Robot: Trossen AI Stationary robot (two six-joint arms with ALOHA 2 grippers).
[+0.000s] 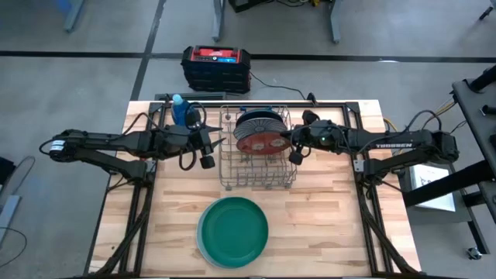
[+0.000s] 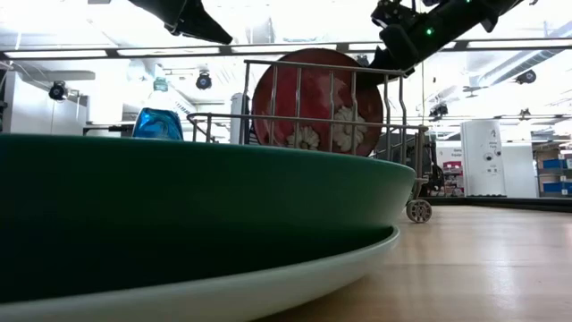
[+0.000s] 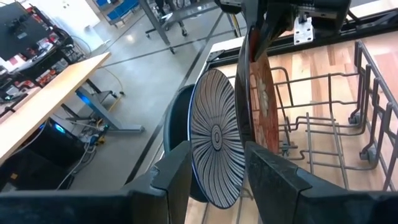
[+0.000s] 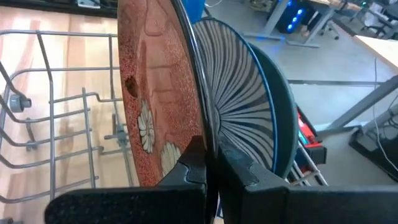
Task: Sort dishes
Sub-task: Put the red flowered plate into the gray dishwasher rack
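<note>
The right gripper [image 4: 208, 163] was clamped on the red plate [image 4: 155, 93] mid-frame, seemingly slotted; release gently. The left gripper [image 3: 214, 165] stood open.

Two dark, cabled arms, white lettering.

Bright ceiling strip lights [image 2: 134, 52] glare white in the low view; the near green plate [image 2: 179, 215] is blurred, shadows on the table [image 1: 325, 209] soft

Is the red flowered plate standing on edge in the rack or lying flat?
On edge: the red plate stands upright in the wire rack, beside the striped plate.
</note>
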